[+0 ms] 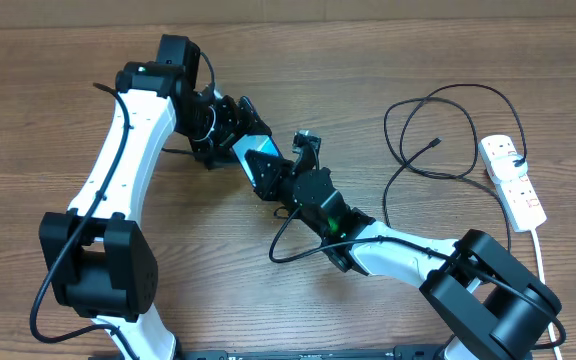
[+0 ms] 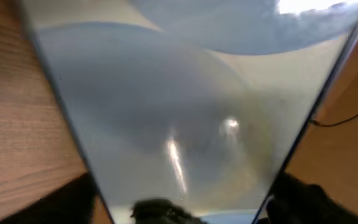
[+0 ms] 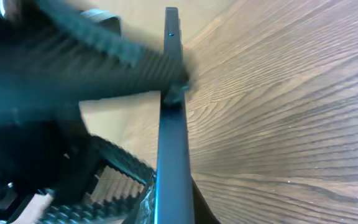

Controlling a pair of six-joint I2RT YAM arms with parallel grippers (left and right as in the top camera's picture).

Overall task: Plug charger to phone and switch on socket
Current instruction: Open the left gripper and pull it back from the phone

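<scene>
The phone (image 1: 259, 160) is held off the table at the centre, between both arms. In the left wrist view its light blue-white screen (image 2: 185, 106) fills the frame, and my left gripper (image 2: 182, 208) is opening at its two side edges. In the right wrist view the phone (image 3: 171, 124) is edge-on between my right gripper's (image 3: 173, 208) fingers, which press its faces. The charger (image 1: 438, 125) lies looped at the right, its plug tip (image 1: 436, 141) free on the table. The socket (image 1: 513, 178) lies at the far right with a black plug in it.
The socket's white cord (image 1: 542, 260) runs down toward the front right edge. A thin black arm cable (image 1: 286, 240) loops on the table beside the right arm. The table is bare brown wood (image 1: 368, 60) at the back.
</scene>
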